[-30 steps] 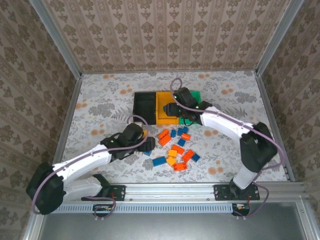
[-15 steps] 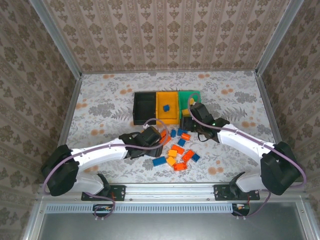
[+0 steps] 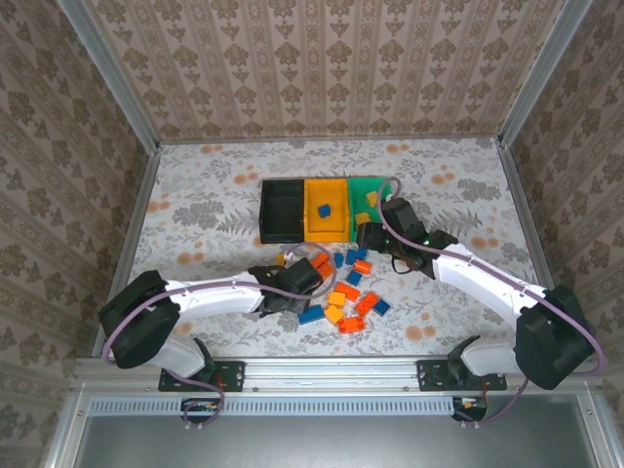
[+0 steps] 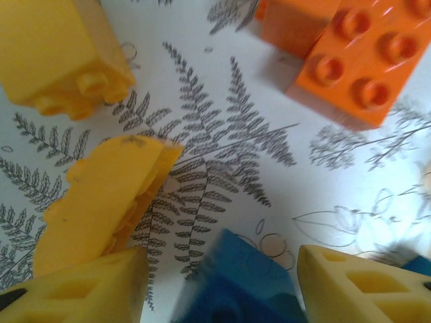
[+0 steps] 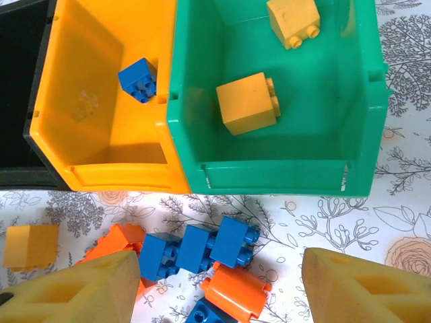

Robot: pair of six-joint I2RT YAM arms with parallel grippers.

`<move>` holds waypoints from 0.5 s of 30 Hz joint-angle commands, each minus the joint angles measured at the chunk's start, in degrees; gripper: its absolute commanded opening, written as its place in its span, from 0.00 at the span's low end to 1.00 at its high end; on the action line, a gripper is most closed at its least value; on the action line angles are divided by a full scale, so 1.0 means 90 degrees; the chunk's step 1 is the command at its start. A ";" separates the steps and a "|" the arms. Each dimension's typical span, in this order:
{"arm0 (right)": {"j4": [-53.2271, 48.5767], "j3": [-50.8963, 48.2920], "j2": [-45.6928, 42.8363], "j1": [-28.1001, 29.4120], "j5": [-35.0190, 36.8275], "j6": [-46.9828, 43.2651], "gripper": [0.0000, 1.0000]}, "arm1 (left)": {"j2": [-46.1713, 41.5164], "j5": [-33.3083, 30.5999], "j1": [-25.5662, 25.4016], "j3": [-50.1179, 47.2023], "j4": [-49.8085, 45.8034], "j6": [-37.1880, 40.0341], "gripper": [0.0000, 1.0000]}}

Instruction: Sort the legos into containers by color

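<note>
The legos lie as a loose pile point(image 3: 346, 288) of blue, orange and yellow bricks in front of the containers: a black bin point(image 3: 283, 210), a yellow-orange bin point(image 3: 327, 229) and a green bin point(image 3: 370, 187). My left gripper point(image 4: 219, 286) is low over the table, open, its fingers on either side of a blue brick point(image 4: 236, 282) with a gap showing. My right gripper point(image 5: 219, 289) hangs open above a row of three blue bricks point(image 5: 195, 249) and an orange brick point(image 5: 236, 291). One blue brick point(image 5: 139, 79) lies in the yellow-orange bin point(image 5: 114, 176). Two yellow bricks point(image 5: 248, 102) lie in the green bin point(image 5: 276, 178).
Two yellow bricks point(image 4: 60, 54) point(image 4: 101, 202) and an orange brick point(image 4: 363, 60) lie just ahead of my left gripper. A lone yellow brick point(image 5: 30, 245) sits on the table in front of the black bin point(image 5: 20, 101). Metal rails and papered walls bound the table.
My left arm has reached right into the pile, its jaws narrowing around the blue brick. My right gripper has drawn back from over the yellow-orange bin, where a blue brick now lies.
</note>
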 commanded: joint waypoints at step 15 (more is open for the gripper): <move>0.0070 -0.0319 -0.0344 -0.0307 -0.0069 0.0161 0.67 | -0.0668 -0.0283 -0.0364 0.0489 -0.0516 -0.0036 0.33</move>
